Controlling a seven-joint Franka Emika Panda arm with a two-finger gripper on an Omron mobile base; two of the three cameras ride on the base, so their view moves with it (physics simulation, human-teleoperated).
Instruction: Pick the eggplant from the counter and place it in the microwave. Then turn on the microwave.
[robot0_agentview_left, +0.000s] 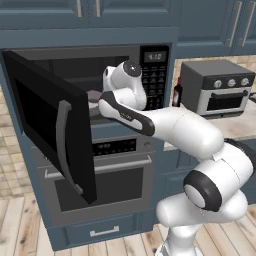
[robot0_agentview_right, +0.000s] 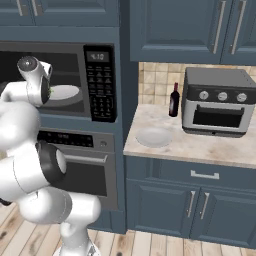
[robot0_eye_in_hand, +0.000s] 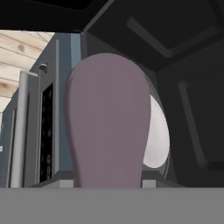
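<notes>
The black microwave (robot0_agentview_left: 152, 75) stands with its door (robot0_agentview_left: 50, 125) swung wide open to the left. My arm reaches into its cavity. The dull purple eggplant (robot0_eye_in_hand: 109, 127) looms close in the hand view, rising from the bottom edge in front of the white turntable (robot0_eye_in_hand: 158, 135). My gripper (robot0_agentview_left: 96, 102) is shut on the eggplant (robot0_agentview_left: 94, 94) just inside the opening; its fingertips are hidden. In the right base view a green bit of stem (robot0_agentview_right: 50, 91) peeks out beside my wrist, over the turntable (robot0_agentview_right: 65, 93). The pale counter (robot0_agentview_right: 200, 142) lies to the right.
A grey toaster oven (robot0_agentview_right: 217, 102) with knobs and a dark red bottle (robot0_agentview_right: 174, 100) stand on the counter, with a pale round plate (robot0_agentview_right: 153, 136) near its left end. A steel wall oven (robot0_agentview_left: 100, 175) sits below the microwave. The open door juts out on the left.
</notes>
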